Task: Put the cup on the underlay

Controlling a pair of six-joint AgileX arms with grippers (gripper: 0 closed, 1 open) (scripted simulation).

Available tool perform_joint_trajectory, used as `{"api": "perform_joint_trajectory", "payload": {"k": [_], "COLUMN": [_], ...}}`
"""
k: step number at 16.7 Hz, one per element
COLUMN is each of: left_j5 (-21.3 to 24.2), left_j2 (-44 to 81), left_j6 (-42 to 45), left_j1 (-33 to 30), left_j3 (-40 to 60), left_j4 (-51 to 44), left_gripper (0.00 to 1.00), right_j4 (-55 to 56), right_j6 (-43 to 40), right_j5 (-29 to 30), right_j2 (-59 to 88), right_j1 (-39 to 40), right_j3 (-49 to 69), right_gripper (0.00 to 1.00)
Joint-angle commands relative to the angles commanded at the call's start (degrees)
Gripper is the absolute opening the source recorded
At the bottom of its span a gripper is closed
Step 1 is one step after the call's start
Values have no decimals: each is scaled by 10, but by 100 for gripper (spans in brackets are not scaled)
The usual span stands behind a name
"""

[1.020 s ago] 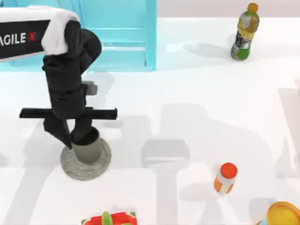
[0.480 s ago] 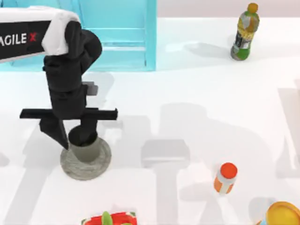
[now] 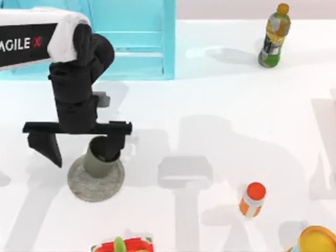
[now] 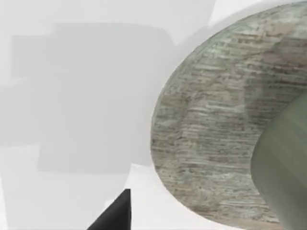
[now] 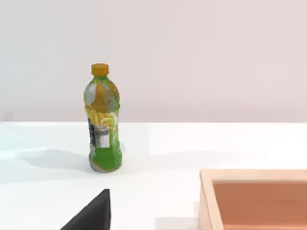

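— Since the cup (image 3: 102, 161) already stands tilted to the right on the underlay (image 3: 96, 179), what does the next move hinge on?

— On how the left gripper (image 3: 79, 148) sits around it. Its fingers are spread wide: one finger (image 3: 46, 148) hangs well clear on the table's left side, while the other appears to be at the cup's rim on the far side. The cup lies between them, much closer to that second finger.

— So the jaws have let go?

— They look parted with nothing clamped, yes. The cup's long axis leans to the right, and it rests toward the rear part of the grey disc, inside its edge. The left wrist view agrees, with the cup's wall (image 4: 283, 167) over the mottled stone surface (image 4: 211, 120).

— Then which way out?

— Straight up, I'd judge. A sideways pull could drag the nearer finger against the rim and tip the tumbler.

— And the other arm?

— The right gripper (image 5: 91, 213) is parked far off, facing a green juice bottle (image 5: 102, 125); I cannot tell how its fingers stand.
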Motion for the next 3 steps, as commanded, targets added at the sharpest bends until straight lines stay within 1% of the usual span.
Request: {"api": "perform_joint_trajectory", "payload": {"k": [3], "left_j5": [0], "left_j2": [0], "left_j6": [0], "left_j1": [0], "left_j3": [0], "left_j4": [0], "left_gripper": [100], "right_j4": [0], "right_j6": [0], "right_j5": [0], "right_j2": [0], "right_j1": [0], "right_j3": [0], "right_gripper": [100]}}
